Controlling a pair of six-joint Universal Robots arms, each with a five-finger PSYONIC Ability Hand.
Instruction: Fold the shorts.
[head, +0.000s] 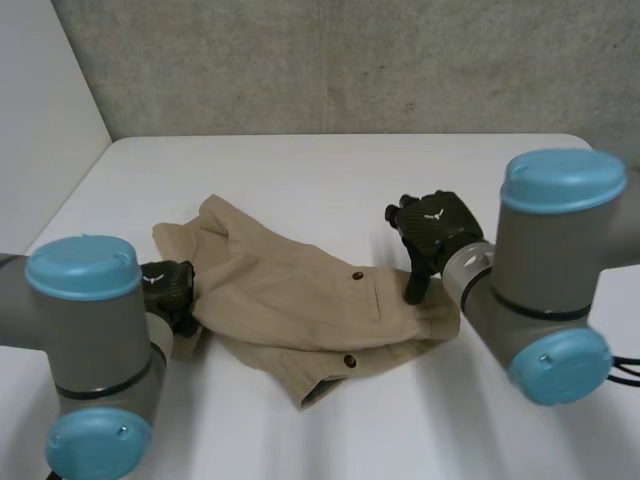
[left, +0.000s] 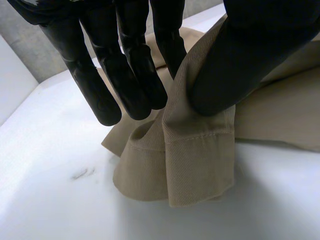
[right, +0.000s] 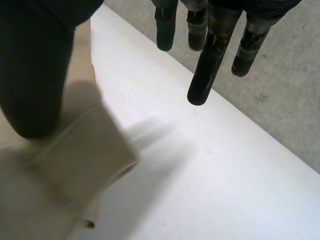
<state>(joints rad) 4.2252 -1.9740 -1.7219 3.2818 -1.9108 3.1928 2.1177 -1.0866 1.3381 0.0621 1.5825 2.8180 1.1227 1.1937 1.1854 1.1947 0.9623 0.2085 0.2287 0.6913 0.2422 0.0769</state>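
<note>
On the counter (head: 330, 170), the shorts (head: 290, 290) are pinched by the left robot hand (left: 130, 75) and touched by the right robot hand (head: 435, 225), its fingers straight.

The shorts (head: 300, 300) are sprawling across the middle of the table (head: 330, 170), blocking any low pass there. White surface is lying open along the far side and at the near middle. The left hand (head: 166, 284) and right hand (head: 435, 225) are crowding the cloth's left and right ends, and the concrete wall (head: 350, 60) is closing off the far edge.

Shorts (head: 300, 295) lie on table (head: 300, 165), probably near centre
</note>
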